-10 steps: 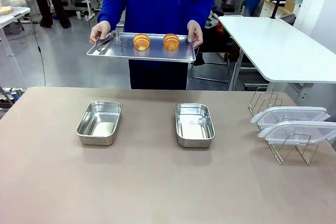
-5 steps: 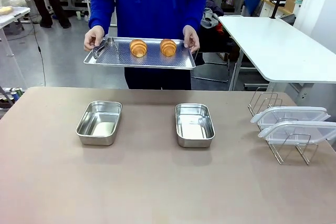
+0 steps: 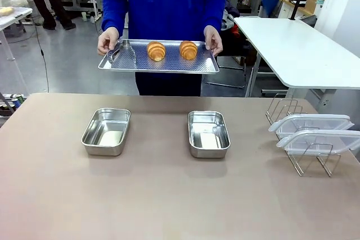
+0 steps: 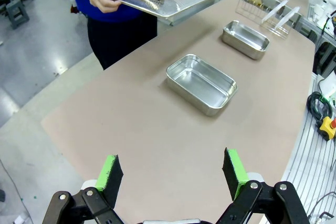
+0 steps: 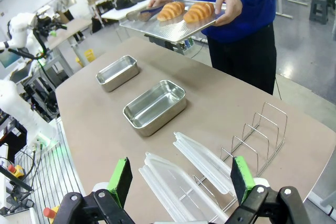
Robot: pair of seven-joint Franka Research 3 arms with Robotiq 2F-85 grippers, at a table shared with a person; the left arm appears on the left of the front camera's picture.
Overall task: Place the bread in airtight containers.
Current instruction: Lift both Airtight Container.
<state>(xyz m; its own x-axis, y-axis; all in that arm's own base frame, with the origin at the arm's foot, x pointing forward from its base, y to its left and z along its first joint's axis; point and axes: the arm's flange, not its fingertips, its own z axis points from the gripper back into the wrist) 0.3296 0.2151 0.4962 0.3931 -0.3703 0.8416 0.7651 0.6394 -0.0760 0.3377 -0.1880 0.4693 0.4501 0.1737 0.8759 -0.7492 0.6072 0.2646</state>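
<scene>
Table (image 3: 169,195). Tray (image 3: 157,67) at 12 o'clock, above the far edge, both ends grasped by person's hands (image 3: 108,40) (image 3: 212,39). Tins (image 3: 107,131) (image 3: 208,133) mid-table, empty. Croissants (image 3: 156,50) (image 3: 188,50) on tray. Left gripper (image 4: 172,174), right gripper (image 5: 181,178): jaws spread, empty.

Open counter (image 3: 169,195) lies before and between the left tin (image 3: 107,131) and right tin (image 3: 208,133). The wire rack (image 3: 281,108) and lids (image 3: 312,122) block the right edge, and a held tray (image 3: 140,63) hangs at the far side.
</scene>
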